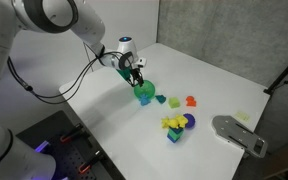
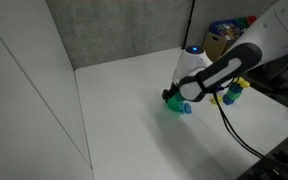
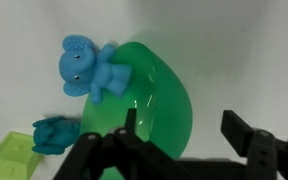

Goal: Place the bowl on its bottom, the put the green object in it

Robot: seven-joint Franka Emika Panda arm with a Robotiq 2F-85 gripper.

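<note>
The small, round, bright-green plastic bowl [image 3: 154, 95] was seen on the white matte table [image 1: 219, 75], directly beneath the black Robotiq gripper [image 3: 177, 122]. Its surface was smooth and glossy, with a soft reflection across the curved wall. Whether it lay tilted or inverted could not be told from the wrist view. The gripper's dark, angular fingers [image 3: 246, 140] were held well apart. One was set over the bowl's green surface and the other just outside its edge, and nothing was gripped between them.

A light-blue, rounded animal-shaped toy [image 3: 89, 70] with a dimpled ear was pressed against the bowl's side. The tiny teal toy piece [image 3: 52, 135], lumpy and matte, lay on the table just beside the bowl, touching or nearly touching a translucent yellow-green cube [image 3: 12, 155].

In an exterior view, the bowl [image 1: 144, 93] was found near the table's middle, with a small orange piece [image 1: 191, 101] farther along. A multicoloured block pile [image 1: 177, 125] and a flat grey device [image 1: 239, 135] lay well apart from it.
</note>
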